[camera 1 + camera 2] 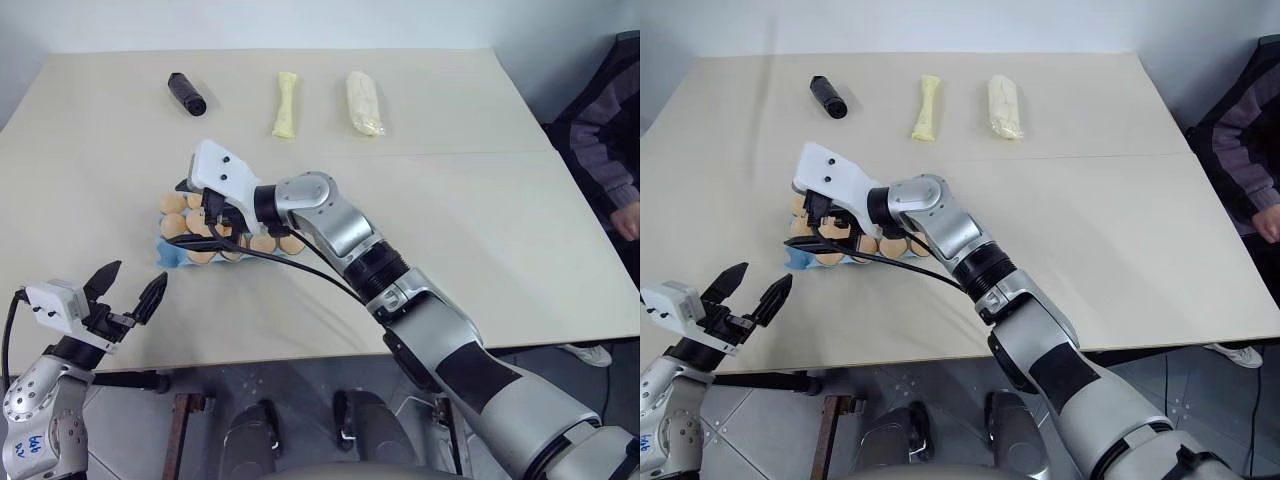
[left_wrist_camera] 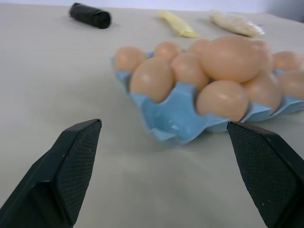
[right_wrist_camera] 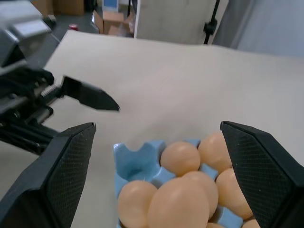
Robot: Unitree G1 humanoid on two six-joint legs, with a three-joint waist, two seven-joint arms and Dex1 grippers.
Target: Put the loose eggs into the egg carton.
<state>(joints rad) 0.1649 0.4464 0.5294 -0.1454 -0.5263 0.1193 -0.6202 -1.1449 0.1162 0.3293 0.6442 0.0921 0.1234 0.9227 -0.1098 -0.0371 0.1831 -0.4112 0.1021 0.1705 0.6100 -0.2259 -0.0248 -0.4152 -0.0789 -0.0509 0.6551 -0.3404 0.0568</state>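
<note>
Black-fingered and spread wide, the left gripper (image 1: 127, 286) hovers at the near left edge of the table (image 1: 480, 220), its jaws released and holding nothing, just short of the carton's near corner. Ahead of it sits the light blue egg carton (image 2: 171, 116), left of centre on the table, with most cups already filled by the tan eggs (image 2: 152, 78). One egg (image 2: 232, 58) looks to be perched on top of its neighbours rather than down in a cup, though whether it is settled I cannot tell. An empty cup shows at one corner in the right wrist view.

Directly above the carton, the right gripper (image 3: 156, 171) has its jaws released and wide apart, clasping nothing.

To finish this step well, I judge the right arm should lift straight up, clear of the eggs, without brushing the high one, which could roll off the tray. If that egg is unseated, a gentle re-grip and a move to the vacant cup would suit.

Far across the table lie a black cylinder (image 1: 187, 93), a yellow packet (image 1: 286, 104) and a pale packet (image 1: 363, 102), well apart from the work. A person's sleeve (image 1: 605, 140) shows at the far right.
</note>
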